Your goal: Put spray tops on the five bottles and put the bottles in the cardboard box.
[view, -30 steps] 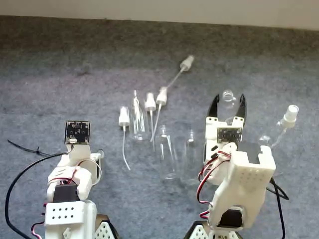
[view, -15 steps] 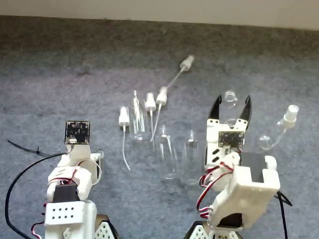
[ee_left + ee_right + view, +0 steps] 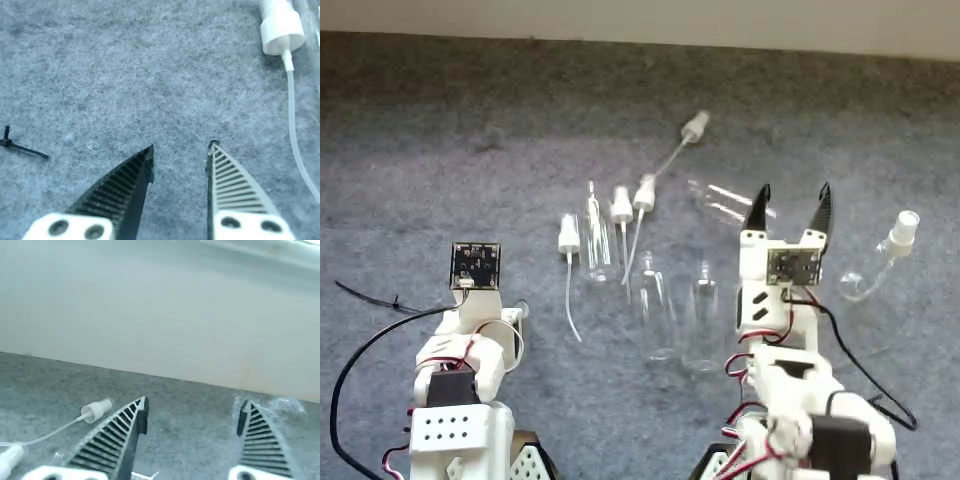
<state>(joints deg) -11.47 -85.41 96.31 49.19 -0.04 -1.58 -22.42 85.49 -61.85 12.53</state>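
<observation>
Layout: uncapped bottles (image 3: 655,305) lie mid-counter (image 3: 470,120); loose spray tops (image 3: 622,205) alongside, reachable by both arms | right gripper (image 3: 794,192): spread wide, empty, pitched up toward wall (image 3: 150,315); stray bottle (image 3: 712,198) just beside it | left gripper (image 3: 180,149): parted, empty, low over counter near nearest spray top (image 3: 281,27) | capped bottle (image 3: 880,262): lying far right; one assembly judged done
</observation>
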